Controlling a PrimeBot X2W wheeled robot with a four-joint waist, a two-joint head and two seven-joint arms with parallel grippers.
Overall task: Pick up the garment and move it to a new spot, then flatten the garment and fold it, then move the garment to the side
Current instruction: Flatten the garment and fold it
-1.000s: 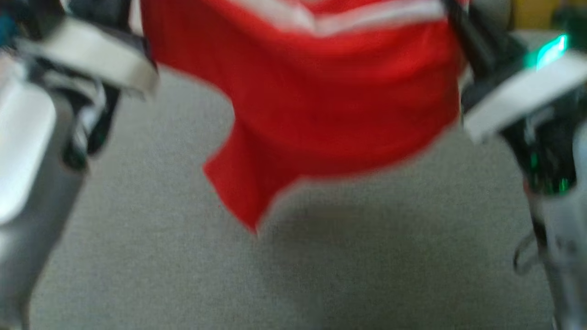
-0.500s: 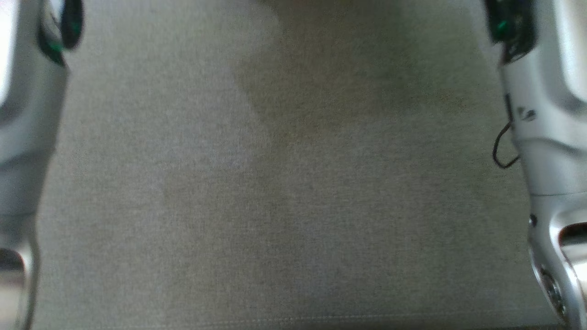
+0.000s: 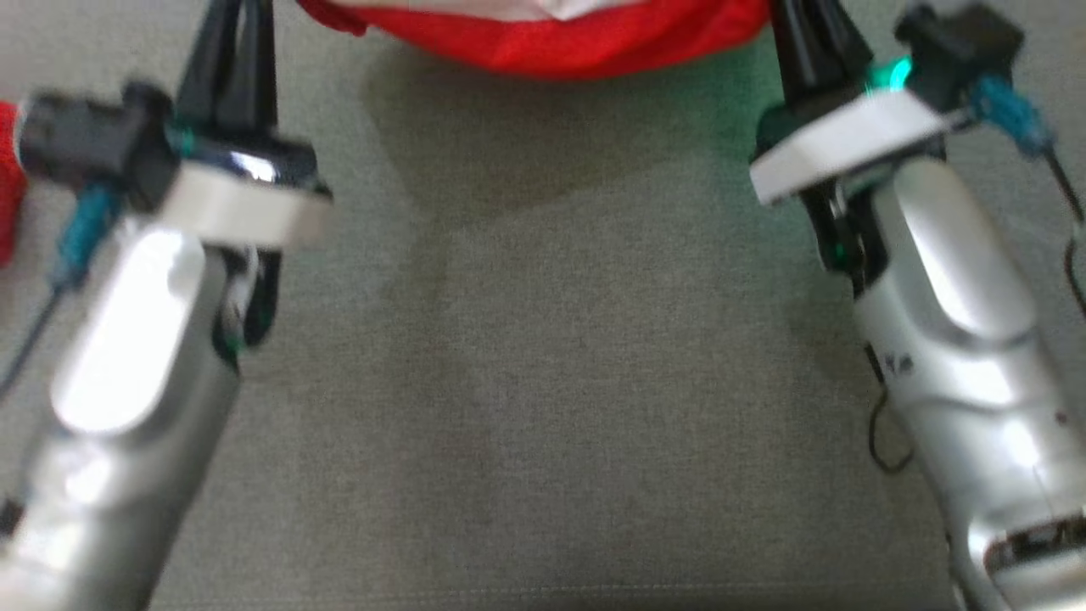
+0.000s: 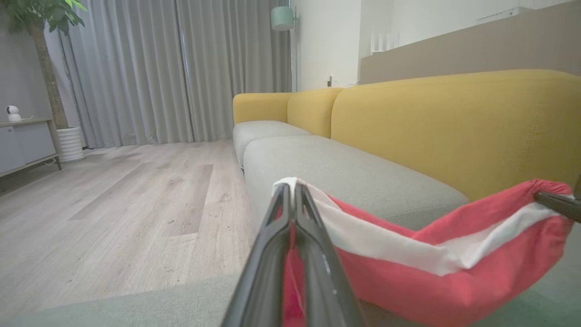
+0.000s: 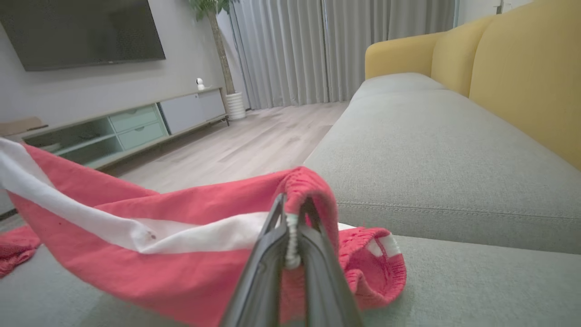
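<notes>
The garment (image 3: 551,38) is red with a white band. It stretches between my two grippers, sagging in the middle above the grey sofa seat (image 3: 543,382). My left gripper (image 4: 290,188) is shut on one end of the garment (image 4: 431,268), white cloth poking out at the tips. My right gripper (image 5: 292,202) is shut on the other end of the garment (image 5: 181,254), red edge draped over the fingers. In the head view the left gripper (image 3: 242,17) and right gripper (image 3: 793,17) reach to the top edge, tips cut off.
A yellow sofa backrest (image 4: 454,122) runs behind the grey cushions. Wooden floor (image 4: 113,209) lies beside the sofa. A TV cabinet (image 5: 118,127), a potted plant (image 5: 222,50) and grey curtains (image 5: 317,50) stand further off. A red scrap of cloth (image 3: 8,178) shows at the left edge.
The head camera has swung about. The garment hung low in mid-frame a second ago; now only its lower edge shows at the top, and both wrists are in view.
</notes>
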